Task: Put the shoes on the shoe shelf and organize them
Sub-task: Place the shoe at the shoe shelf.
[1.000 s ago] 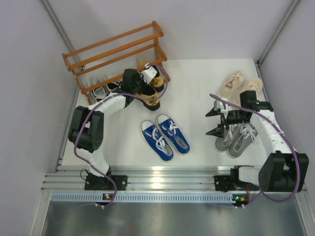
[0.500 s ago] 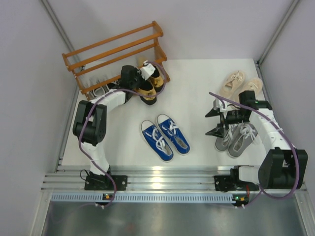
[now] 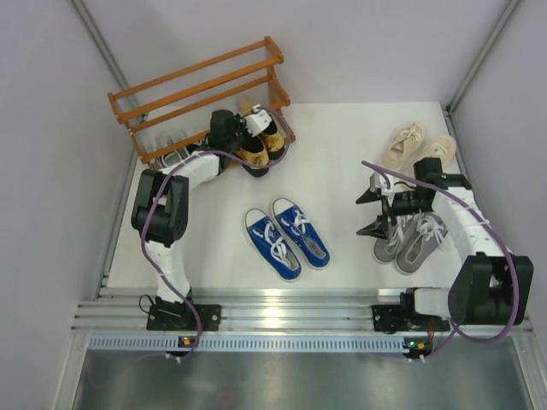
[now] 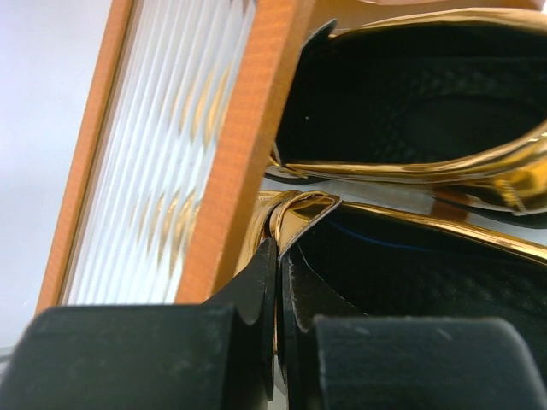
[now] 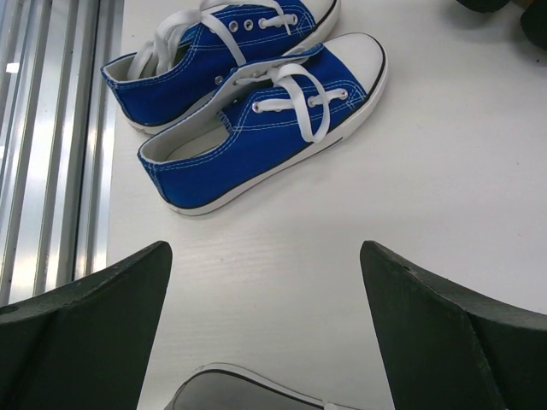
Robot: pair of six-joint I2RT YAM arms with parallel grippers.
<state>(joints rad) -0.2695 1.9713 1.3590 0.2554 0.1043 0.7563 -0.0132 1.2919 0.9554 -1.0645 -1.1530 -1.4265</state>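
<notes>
in the overhead view, the left gripper (image 3: pixel 249 143) is reaching toward the upper left of the frame, beside the lower end of the shoe shelf (image 3: pixel 197 81). the left wrist view shows the left gripper (image 4: pixel 278 256) with its jaws pressed together on the thin heel rim of one of the gold loafers (image 4: pixel 479 162); the second loafer is lying directly beside the pinched one. both are sitting just beside an orange slat of the shoe shelf (image 4: pixel 248 145), which is running along the left of that frame. from above, the gold loafers (image 3: pixel 263 150) are lying at the shelf's lower right corner. the black-and-white sneakers (image 3: pixel 178 154) are showing partly under the lowest tier. the right gripper (image 3: pixel 369 213) is hovering at centre right with its jaws spread wide and gripping nothing. in the right wrist view, the right gripper (image 5: pixel 263 252) is facing bare table (image 5: pixel 444 128), with the blue sneakers (image 5: pixel 256 128) lying side by side at upper left and one of the grey sneakers (image 5: pixel 231 393) showing at the bottom edge. from above, the blue sneakers (image 3: pixel 286 239) are lying at centre, the grey sneakers (image 3: pixel 414 243) just below and right of the right gripper, and the beige lace-ups (image 3: pixel 419 143) at upper right.
</notes>
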